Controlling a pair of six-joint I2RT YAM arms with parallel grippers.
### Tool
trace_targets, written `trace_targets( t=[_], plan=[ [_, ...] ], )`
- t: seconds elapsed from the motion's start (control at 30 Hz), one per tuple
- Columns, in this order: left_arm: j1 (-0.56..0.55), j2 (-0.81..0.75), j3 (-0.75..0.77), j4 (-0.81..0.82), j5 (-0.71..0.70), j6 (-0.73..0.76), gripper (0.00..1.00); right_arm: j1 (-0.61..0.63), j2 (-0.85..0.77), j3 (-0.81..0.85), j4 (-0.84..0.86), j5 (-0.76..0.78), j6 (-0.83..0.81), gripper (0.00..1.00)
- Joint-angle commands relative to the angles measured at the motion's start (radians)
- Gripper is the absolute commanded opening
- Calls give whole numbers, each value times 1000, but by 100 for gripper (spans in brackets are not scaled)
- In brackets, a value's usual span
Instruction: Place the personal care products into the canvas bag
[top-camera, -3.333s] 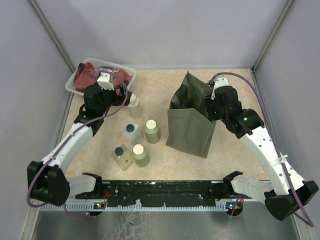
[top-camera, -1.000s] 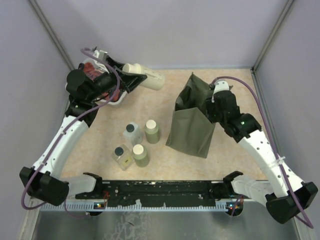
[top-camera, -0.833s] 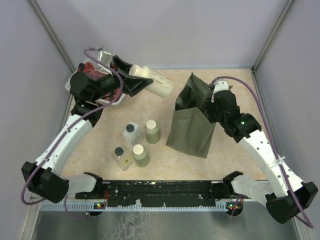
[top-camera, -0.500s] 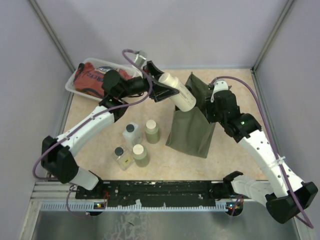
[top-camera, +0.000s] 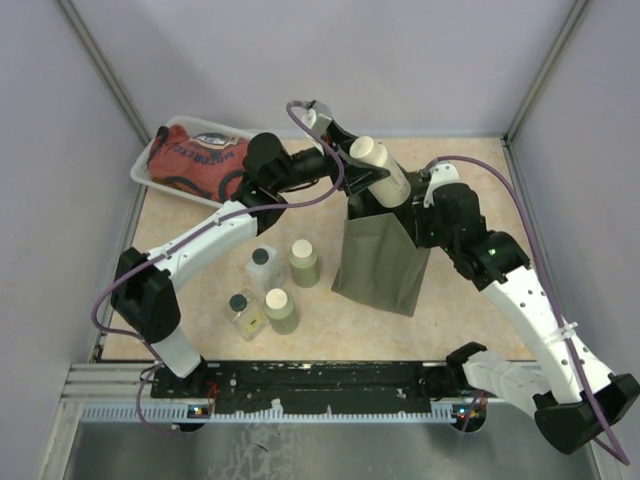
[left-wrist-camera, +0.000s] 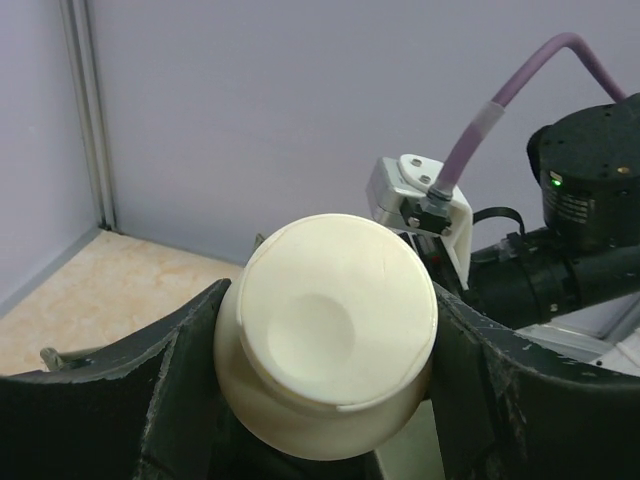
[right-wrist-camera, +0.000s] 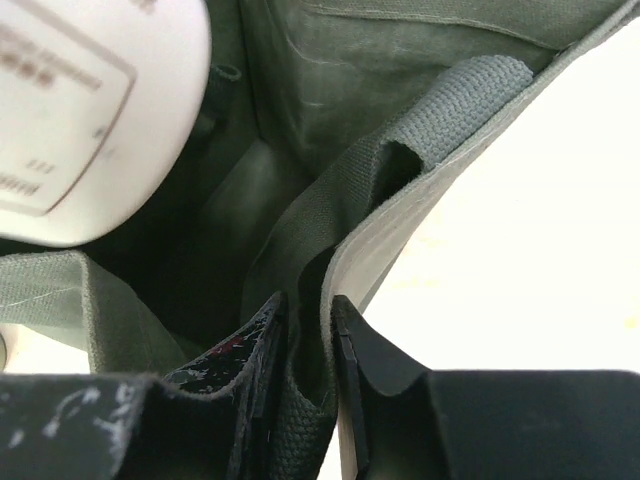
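The canvas bag (top-camera: 380, 265) stands upright right of centre, olive-green with its mouth open. My right gripper (top-camera: 421, 214) is shut on its right rim; in the right wrist view the gripper (right-wrist-camera: 308, 335) pinches the bag (right-wrist-camera: 330, 90) wall and a woven strap. My left gripper (top-camera: 352, 165) is shut on a cream-beige bottle (top-camera: 388, 180), tilted over the bag's mouth with its base pointing in. Its cap (left-wrist-camera: 335, 320) faces the left wrist camera between the fingers (left-wrist-camera: 190, 375). That bottle's labelled body (right-wrist-camera: 80, 110) hangs above the bag's interior.
Two olive-green bottles (top-camera: 304, 260) (top-camera: 281, 310) and two clear, dark-capped bottles (top-camera: 263, 265) (top-camera: 242, 308) stand left of the bag. A clear tray (top-camera: 150, 182) with a red cloth bundle (top-camera: 195, 160) sits at the back left. Walls enclose the table.
My left arm has swung right, carrying the cream-beige bottle from beside the tray to over the bag's mouth. The right jaws have closed in on the bag's rim.
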Motion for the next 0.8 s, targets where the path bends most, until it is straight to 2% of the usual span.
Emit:
trace_targets(
  t=[0.0,0.07,0.4,0.6,0.77],
  plan=[
    [-26,19,117,64,-69,88,0,6,-27,28,-12,-16,-15,19],
    [-44,45,133,35,-91,123,0,6,-30,32,-17,-11,-13,16],
    [-134,170,160,-104,-268,335,0,6,-39,47,-24,51,22,11],
    [-176,234,186,-216,-345,410,0,6,-43,61,-46,110,49,11],
    [-184,266,129,-191,-377,399,0,6,-48,61,-55,154,76,9]
  ],
)
